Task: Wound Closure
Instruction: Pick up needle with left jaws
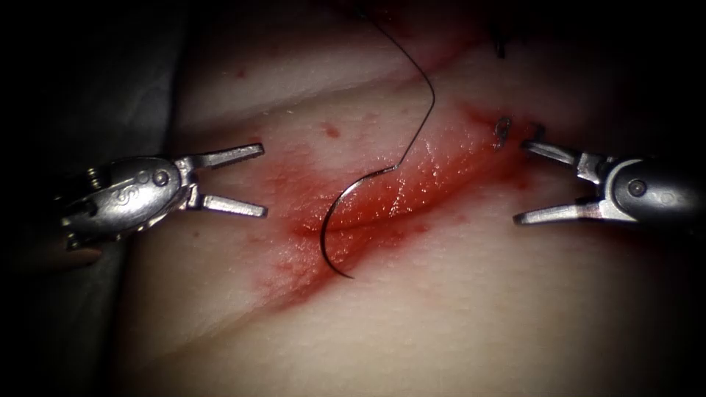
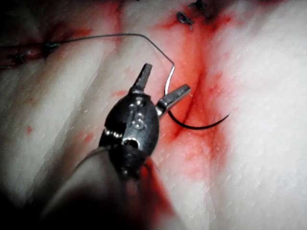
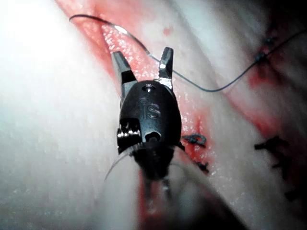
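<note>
Lying loose across the cut [image 1: 412, 192] in the tissue [image 1: 456, 309], needle [image 1: 332, 228] with thread [image 1: 421, 110] trailing away, left gripper [image 1: 263, 181] left of the cut, spread wide, empty, right gripper [image 1: 519, 181] right of it, likewise.

Two claws [image 1: 261, 180] [image 1: 518, 180], one needle [image 1: 331, 220], one thread [image 1: 419, 73].

Surgical training bench in a lab, pale slab of pork tissue [image 1: 456, 323] with a red-stained cut [image 1: 397, 202], curved needle [image 1: 334, 228] and dark thread [image 1: 419, 81] lying across the cut, knotted stitches [image 1: 502, 131] beyond the cut's right end, steel wristed tools either side of the cut
</note>
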